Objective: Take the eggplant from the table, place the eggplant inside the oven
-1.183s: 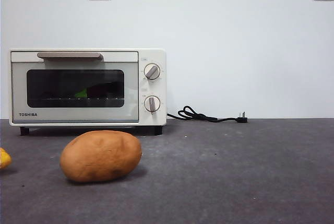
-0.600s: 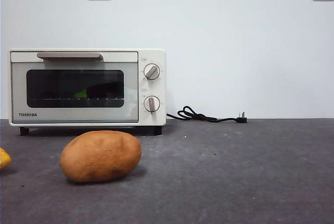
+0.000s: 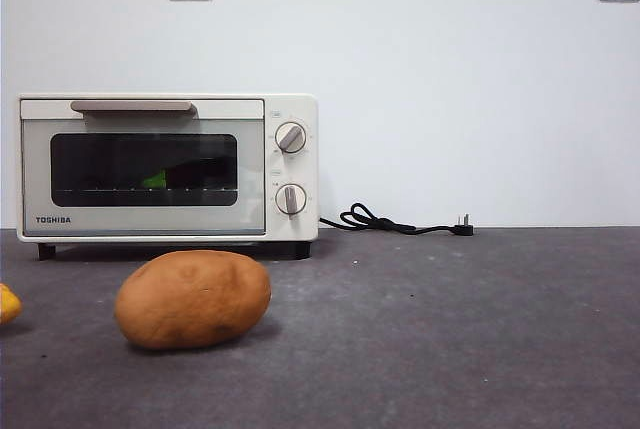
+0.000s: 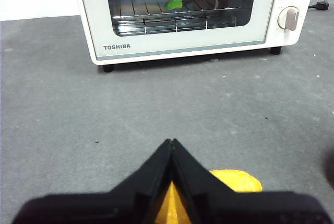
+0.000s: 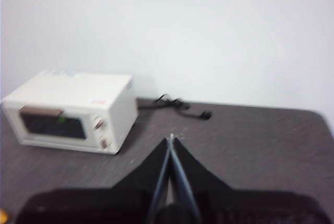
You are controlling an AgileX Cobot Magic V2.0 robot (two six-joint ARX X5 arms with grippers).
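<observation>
Front view: on the dark grey speckled table (image 3: 470,329), a rounded orange-brown potato (image 3: 192,299) lay nearest, and a yellow object (image 3: 8,303) showed at the edge. Behind stood the cream-white Toshiba toaster oven (image 3: 168,167), door closed; the dark-purple eggplant (image 3: 185,175) with green cap lay inside on the wire rack (image 4: 175,18). Farther back lay a black power cord (image 3: 395,221). The left claw (image 4: 171,143) and right claw (image 5: 171,138) were each pressed together, holding nothing.
</observation>
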